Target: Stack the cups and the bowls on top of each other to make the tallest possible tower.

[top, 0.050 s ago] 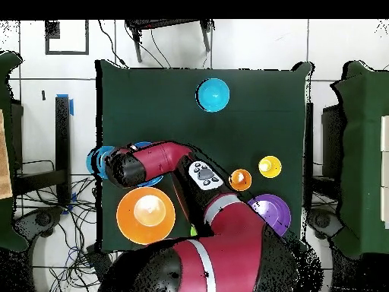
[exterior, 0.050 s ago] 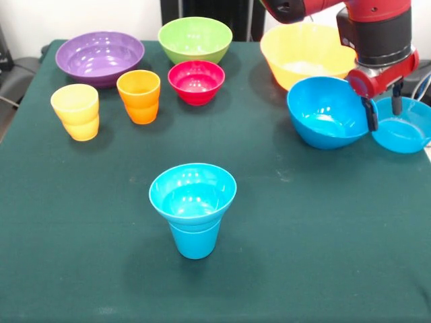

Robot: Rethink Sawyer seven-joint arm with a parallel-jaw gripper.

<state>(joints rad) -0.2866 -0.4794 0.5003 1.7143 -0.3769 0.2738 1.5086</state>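
Observation:
The tower [exterior, 0.050 s ago: 193,208] stands near the front centre, a blue cup with a small blue bowl nested on top; the overhead view shows the tower [top, 0.050 s ago: 213,94] too. A yellow cup [exterior, 0.050 s ago: 75,111] and an orange cup [exterior, 0.050 s ago: 139,96] stand at the left. Behind them are the purple bowl [exterior, 0.050 s ago: 100,57], green bowl [exterior, 0.050 s ago: 195,39] and red bowl [exterior, 0.050 s ago: 196,81]. My gripper [exterior, 0.050 s ago: 384,111] is at the right, open, with one finger [exterior, 0.050 s ago: 371,114] against the right rim of a tilted blue bowl [exterior, 0.050 s ago: 326,111]. Another blue bowl [exterior, 0.050 s ago: 403,126] lies just beyond.
The large yellow-orange bowl [exterior, 0.050 s ago: 306,54] sits right behind the tilted blue bowl, beside my arm. In the overhead view my arm covers the green and red bowls and most of the blue ones. The table's right edge [exterior, 0.050 s ago: 425,151] runs close by the gripper.

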